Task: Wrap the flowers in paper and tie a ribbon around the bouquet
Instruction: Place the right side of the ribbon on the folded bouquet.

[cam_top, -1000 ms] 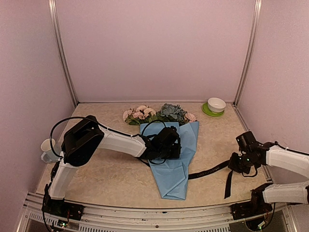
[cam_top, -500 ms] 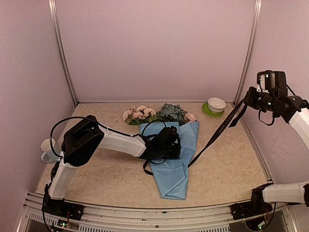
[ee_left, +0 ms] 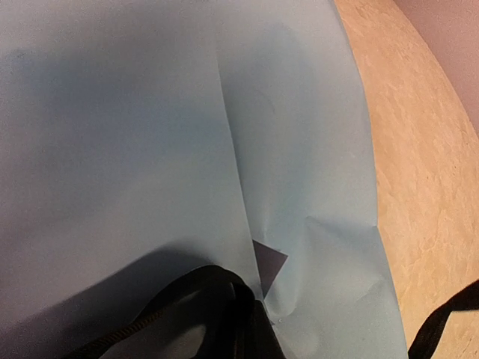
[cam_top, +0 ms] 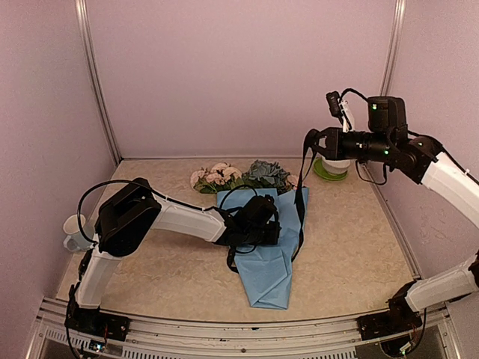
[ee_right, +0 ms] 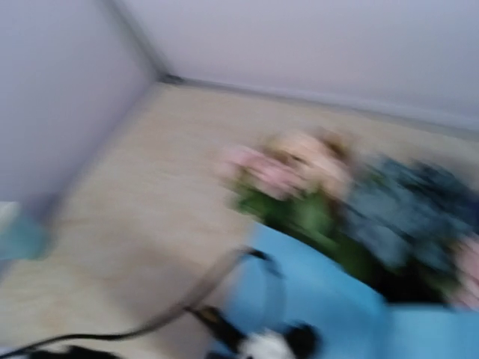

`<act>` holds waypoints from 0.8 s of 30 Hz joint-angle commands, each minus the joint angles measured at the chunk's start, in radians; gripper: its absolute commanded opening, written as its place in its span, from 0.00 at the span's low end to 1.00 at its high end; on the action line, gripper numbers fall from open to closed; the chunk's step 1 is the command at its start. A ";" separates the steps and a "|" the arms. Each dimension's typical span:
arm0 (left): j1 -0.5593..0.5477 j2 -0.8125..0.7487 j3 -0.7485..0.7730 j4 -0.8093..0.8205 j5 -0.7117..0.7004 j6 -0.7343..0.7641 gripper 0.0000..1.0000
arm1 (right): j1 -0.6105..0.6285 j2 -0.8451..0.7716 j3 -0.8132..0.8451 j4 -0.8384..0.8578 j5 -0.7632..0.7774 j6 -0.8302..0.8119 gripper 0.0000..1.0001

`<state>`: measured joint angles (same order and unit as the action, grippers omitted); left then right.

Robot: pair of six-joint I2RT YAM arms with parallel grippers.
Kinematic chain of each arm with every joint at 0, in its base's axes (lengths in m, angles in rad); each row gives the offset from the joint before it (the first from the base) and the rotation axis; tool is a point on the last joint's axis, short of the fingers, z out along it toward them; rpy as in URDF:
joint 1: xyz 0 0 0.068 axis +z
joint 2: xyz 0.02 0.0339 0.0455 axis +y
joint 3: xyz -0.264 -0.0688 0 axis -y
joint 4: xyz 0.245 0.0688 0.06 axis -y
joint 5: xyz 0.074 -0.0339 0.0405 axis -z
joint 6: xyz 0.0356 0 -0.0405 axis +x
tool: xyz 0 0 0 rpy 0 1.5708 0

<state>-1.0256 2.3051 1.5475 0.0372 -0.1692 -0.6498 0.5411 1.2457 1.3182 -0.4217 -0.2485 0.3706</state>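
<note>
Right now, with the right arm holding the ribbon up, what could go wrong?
1. The ribbon runs almost straight from the right gripper down to the bouquet. Pulling further may drag or unroll it under the left gripper.
2. The right gripper looks close to the white bowl, so a low swing could knock it.

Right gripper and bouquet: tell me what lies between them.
Only the ribbon, which runs from the right gripper down to the bouquet. The top view shows it.
</note>
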 commanded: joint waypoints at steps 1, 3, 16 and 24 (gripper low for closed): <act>0.015 0.020 -0.031 -0.028 0.015 0.024 0.00 | 0.059 -0.068 -0.102 0.298 -0.273 -0.010 0.00; 0.019 0.022 -0.031 -0.020 0.024 0.032 0.00 | 0.102 -0.076 -0.172 0.344 -0.360 -0.021 0.00; 0.044 0.018 -0.046 0.001 0.047 0.061 0.00 | 0.394 0.052 -0.329 0.445 -0.418 -0.158 0.00; 0.048 0.011 -0.061 0.006 0.051 0.076 0.00 | 0.520 0.262 -0.217 0.421 -0.272 -0.273 0.44</act>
<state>-1.0000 2.3051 1.5208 0.0956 -0.1081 -0.6010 1.0149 1.4590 1.0477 -0.0071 -0.6041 0.1764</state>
